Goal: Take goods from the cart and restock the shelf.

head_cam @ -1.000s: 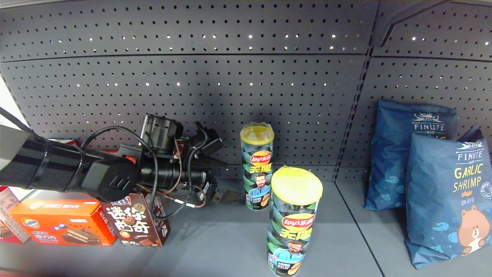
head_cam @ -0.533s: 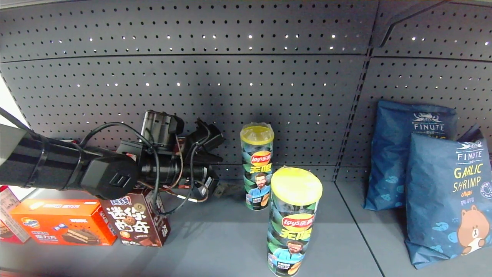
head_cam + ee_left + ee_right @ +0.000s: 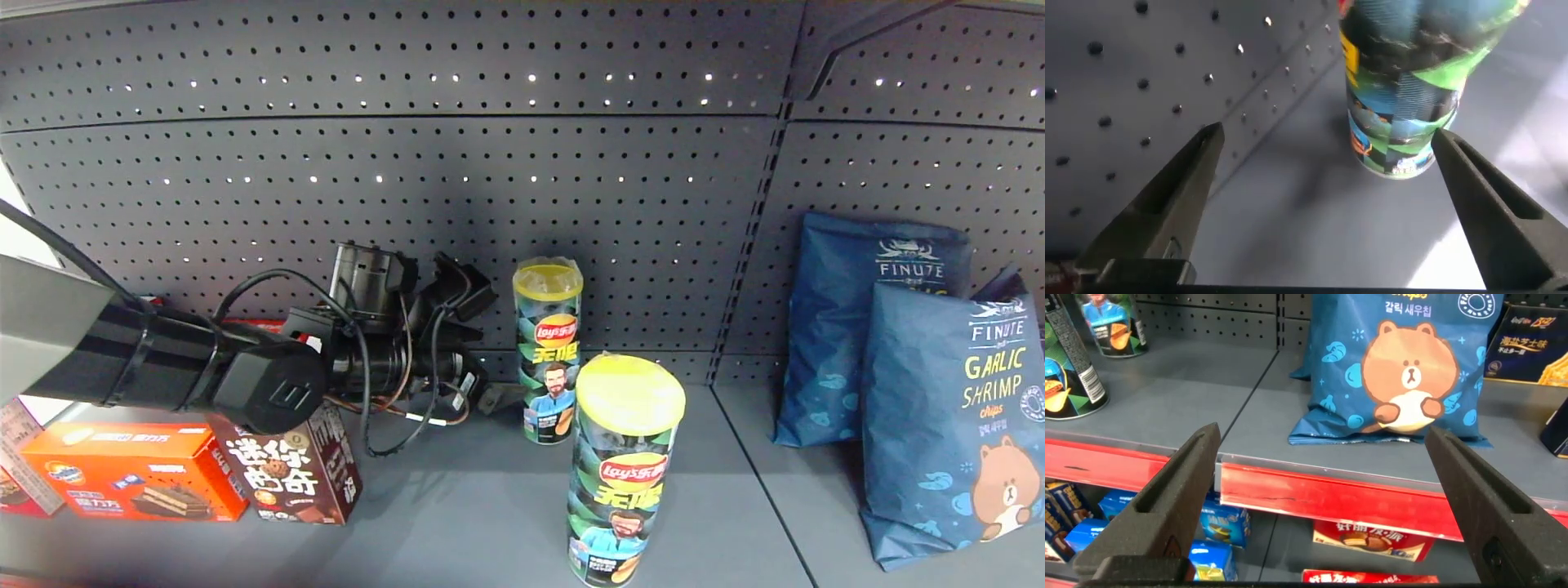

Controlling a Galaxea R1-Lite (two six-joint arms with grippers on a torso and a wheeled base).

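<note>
Two chip cans with yellow lids stand on the grey shelf (image 3: 490,523). The back can (image 3: 547,351) is near the pegboard, and the front can (image 3: 624,465) is closer to me. My left gripper (image 3: 488,366) is open just left of the back can, low over the shelf. In the left wrist view the back can (image 3: 1404,90) stands just beyond the open left gripper (image 3: 1327,135), slightly off toward one finger. My right gripper (image 3: 1323,433) is open and empty in front of the shelf edge, facing a blue bear-print snack bag (image 3: 1404,367).
An orange box (image 3: 135,469) and a brown cookie box (image 3: 286,474) sit under the left arm. Two blue snack bags (image 3: 951,416) stand at the right. The pegboard wall (image 3: 490,188) closes the back. A red shelf-edge strip (image 3: 1331,494) runs above more goods on the lower shelf.
My left arm has moved to the right, bringing its open gripper closer to the back can. The cans and boxes stay where they were.
</note>
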